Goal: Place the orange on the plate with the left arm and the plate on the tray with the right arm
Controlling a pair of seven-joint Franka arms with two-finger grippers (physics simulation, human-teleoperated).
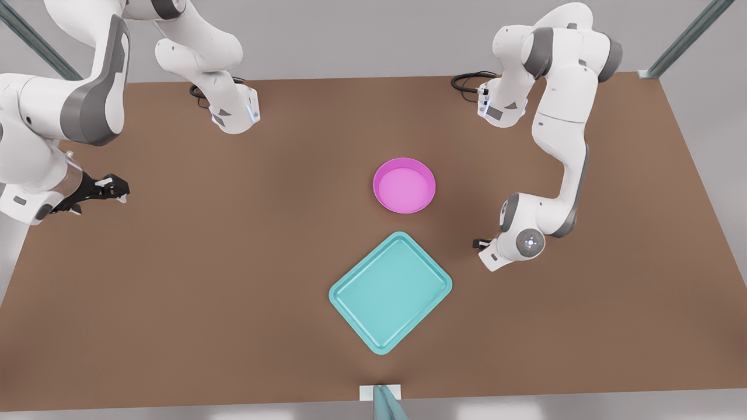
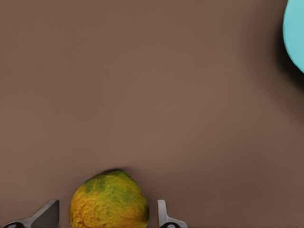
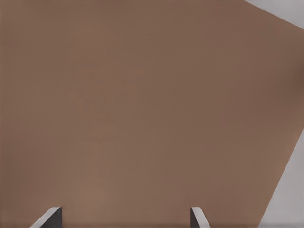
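Orange [image 2: 109, 197] sits untouched inside the wide-open left claw [image 2: 107, 205]; right claw [image 3: 126, 211] gapes over the table [image 3: 142, 95].

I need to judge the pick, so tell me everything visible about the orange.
The orange is a small rounded fruit with bumpy, dimpled skin, yellow-orange with greenish patches toward its upper part. In the left wrist view it sits between the open fingers of the left gripper, with a gap on each side, so nothing visibly grips it. The brown table lies behind it; whether it rests there cannot be told.
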